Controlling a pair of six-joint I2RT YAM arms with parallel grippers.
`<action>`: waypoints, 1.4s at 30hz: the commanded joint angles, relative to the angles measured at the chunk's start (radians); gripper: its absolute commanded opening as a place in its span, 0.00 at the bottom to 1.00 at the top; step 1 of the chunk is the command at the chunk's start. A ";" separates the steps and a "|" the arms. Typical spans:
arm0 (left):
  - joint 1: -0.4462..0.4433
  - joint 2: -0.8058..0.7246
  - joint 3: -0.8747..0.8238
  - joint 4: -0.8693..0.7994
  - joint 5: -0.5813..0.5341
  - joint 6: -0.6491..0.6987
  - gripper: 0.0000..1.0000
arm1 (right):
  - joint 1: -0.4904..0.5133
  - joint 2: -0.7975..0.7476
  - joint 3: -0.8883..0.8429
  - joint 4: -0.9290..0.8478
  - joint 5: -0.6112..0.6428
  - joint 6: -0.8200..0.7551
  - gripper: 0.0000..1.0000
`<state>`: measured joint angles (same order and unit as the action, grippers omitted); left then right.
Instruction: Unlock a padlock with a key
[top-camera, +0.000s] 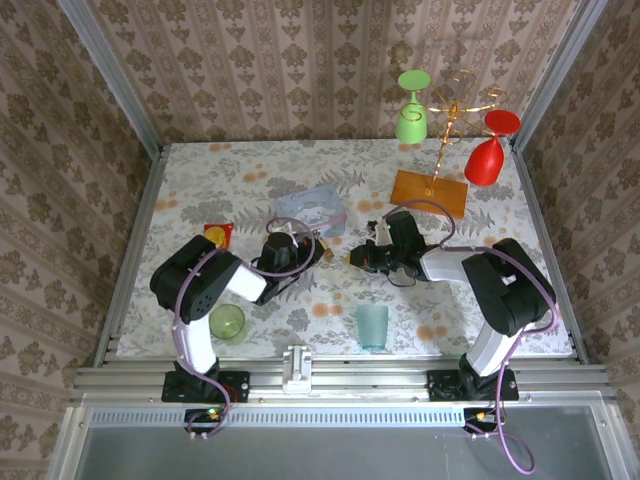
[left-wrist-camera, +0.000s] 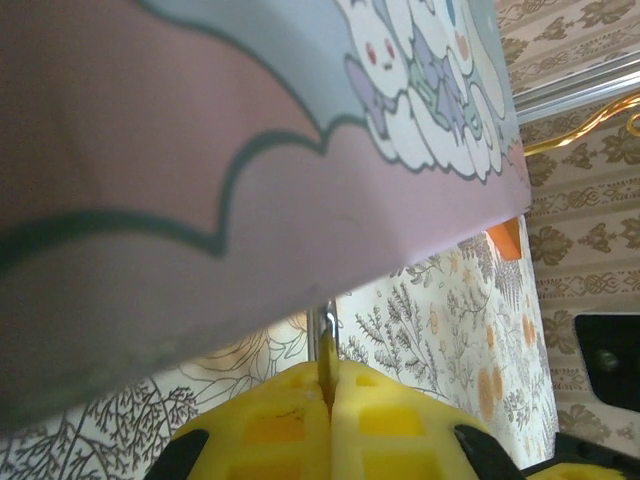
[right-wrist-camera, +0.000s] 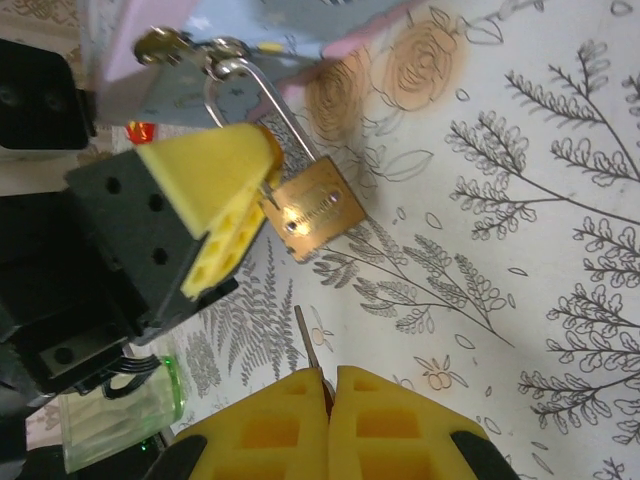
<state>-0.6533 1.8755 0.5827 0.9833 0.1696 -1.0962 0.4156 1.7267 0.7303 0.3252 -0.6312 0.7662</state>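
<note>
The brass padlock (right-wrist-camera: 315, 208) hangs by its silvery shackle (right-wrist-camera: 240, 85) from the hasp of the blue and pink tin (top-camera: 312, 210). My left gripper (left-wrist-camera: 328, 385) is shut on the padlock (left-wrist-camera: 327, 362), which shows edge-on between the yellow fingers (right-wrist-camera: 215, 185). My right gripper (right-wrist-camera: 330, 375) is shut on the key (right-wrist-camera: 307, 340). Its thin blade sticks out toward the padlock and stops a short way below the brass body, apart from it. From above, the left gripper (top-camera: 305, 250) and right gripper (top-camera: 358, 258) face each other at mid-table.
A green cup (top-camera: 227, 322) and a teal cup (top-camera: 372, 326) stand near the front edge. A gold glass rack (top-camera: 450, 110) on an orange base (top-camera: 429, 191) holds a green and a red glass at the back right. A small red and yellow item (top-camera: 218, 234) lies left.
</note>
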 joint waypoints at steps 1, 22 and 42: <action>0.006 0.027 0.004 0.088 -0.050 -0.068 0.00 | -0.003 0.041 0.019 0.019 -0.054 0.024 0.00; 0.001 0.073 0.002 0.239 -0.047 -0.174 0.00 | -0.066 0.282 0.004 0.548 -0.227 0.371 0.00; -0.003 0.098 0.002 0.285 -0.041 -0.209 0.00 | -0.065 0.343 -0.012 0.716 -0.240 0.470 0.00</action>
<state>-0.6537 1.9617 0.5827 1.2110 0.1287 -1.2915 0.3511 2.0583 0.7250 0.9897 -0.8497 1.2282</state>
